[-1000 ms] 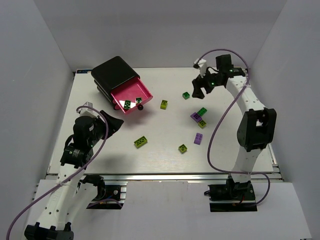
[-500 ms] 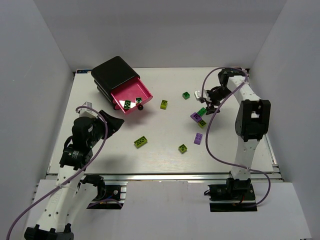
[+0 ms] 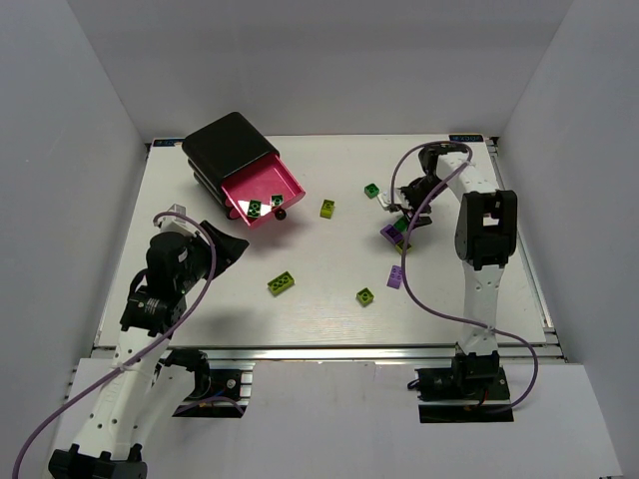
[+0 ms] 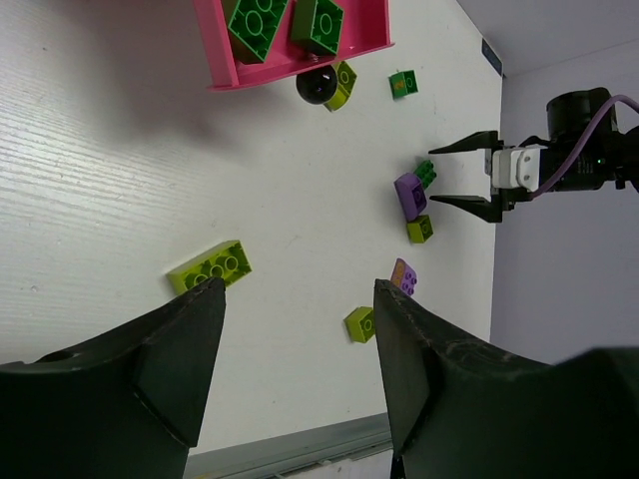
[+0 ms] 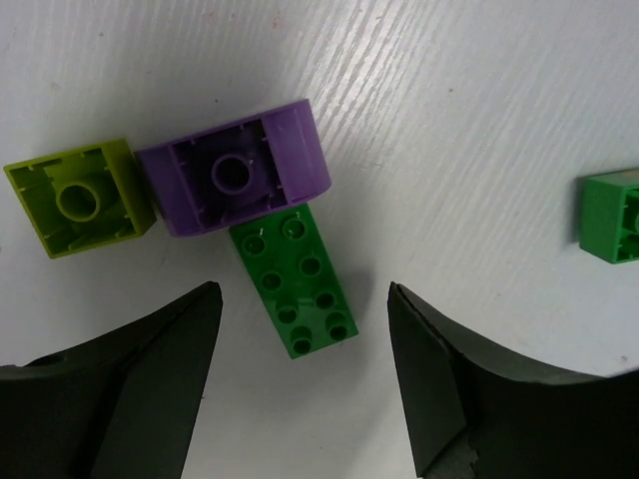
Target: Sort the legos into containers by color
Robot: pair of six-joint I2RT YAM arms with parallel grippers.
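Note:
My right gripper [image 5: 303,299] is open, low over a dark green two-by-four lego [image 5: 300,289] that lies between its fingers on the table. A purple lego [image 5: 235,180] touches that brick's far end, with a lime lego [image 5: 80,198] beside it. In the top view the right gripper [image 3: 399,213] is at this cluster. The black cabinet [image 3: 228,148] has one pink drawer [image 3: 292,186] pulled out, with two dark green legos [image 4: 258,18] in it. My left gripper [image 4: 298,289] is open and empty, held above the table near a long lime lego [image 4: 210,267].
Loose on the table are a small green lego [image 3: 371,191], a lime one [image 3: 327,208] by the drawer knob [image 4: 317,85], a purple one [image 3: 396,276] and a lime one [image 3: 365,295]. White walls enclose the table.
My right gripper has moved a little toward the front from just behind the green, purple and lime cluster and come down over it. The left arm has not moved.

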